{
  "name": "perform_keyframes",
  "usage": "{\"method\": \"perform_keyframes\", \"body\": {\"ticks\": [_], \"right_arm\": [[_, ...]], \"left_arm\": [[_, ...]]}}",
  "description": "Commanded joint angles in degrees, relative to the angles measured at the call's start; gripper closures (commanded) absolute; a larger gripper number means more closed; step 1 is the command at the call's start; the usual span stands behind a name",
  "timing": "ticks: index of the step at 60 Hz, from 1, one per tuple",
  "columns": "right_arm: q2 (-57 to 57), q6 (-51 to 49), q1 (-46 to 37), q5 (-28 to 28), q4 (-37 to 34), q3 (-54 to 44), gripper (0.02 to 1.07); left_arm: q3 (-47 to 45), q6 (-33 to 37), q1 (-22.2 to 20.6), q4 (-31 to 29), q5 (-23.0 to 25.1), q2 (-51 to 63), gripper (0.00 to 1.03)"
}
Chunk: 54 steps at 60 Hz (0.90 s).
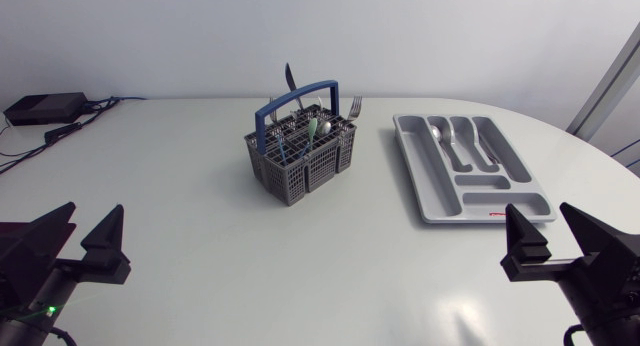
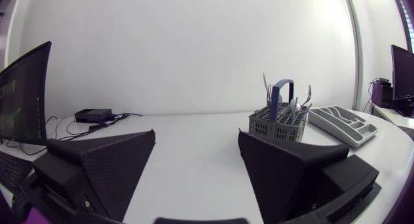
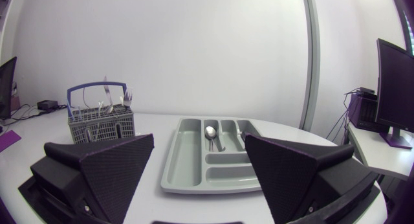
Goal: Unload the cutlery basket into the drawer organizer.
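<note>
Cutlery basket point(image 1: 305, 176): mid-table, well ahead of both sets of fingers, cutlery point(image 1: 312, 126) upright inside. Left gripper point(image 1: 94, 214): spread, empty, seemingly slightly nearer the basket. Right gripper point(image 1: 540, 216): spread, empty, drawer organizer point(image 1: 428, 176) directly ahead, running lengthwise away from its fingers.

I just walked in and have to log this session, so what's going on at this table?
Nothing is being handled right now. The left gripper and the right gripper hover well above the near side of the table, jaws open and empty. The cutlery basket stands mid-table with forks and other pieces upright in it. The drawer organizer lies to its right, with a spoon in one compartment. Unloading looks barely begun.
</note>
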Motion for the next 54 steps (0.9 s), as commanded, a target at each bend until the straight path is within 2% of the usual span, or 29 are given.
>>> {"method": "perform_keyframes", "body": {"ticks": [1,28,38,44,54], "right_arm": [[-0.25,-0.28,-0.10,-0.23,-0.34,-1.10,0.06],[-0.34,0.25,-0.10,0.38,0.98,-0.84,0.06],[-0.08,0.69,0.78,0.38,-1.13,2.94,0.06],[1.59,0.69,2.01,0.38,-1.22,5.14,0.06],[12.84,0.69,2.98,0.38,3.09,9.35,0.07]], "left_arm": [[-0.95,0.18,-0.27,-0.12,-0.45,-0.36,0.04],[0.19,0.27,-0.27,0.05,-0.45,-0.54,0.04],[5.47,0.97,-1.94,-4.08,-0.36,0.08,0.04],[8.54,0.97,-3.35,-4.96,-0.36,2.62,0.05],[17.07,-0.70,-5.54,-3.29,-0.45,16.95,0.06]]}}
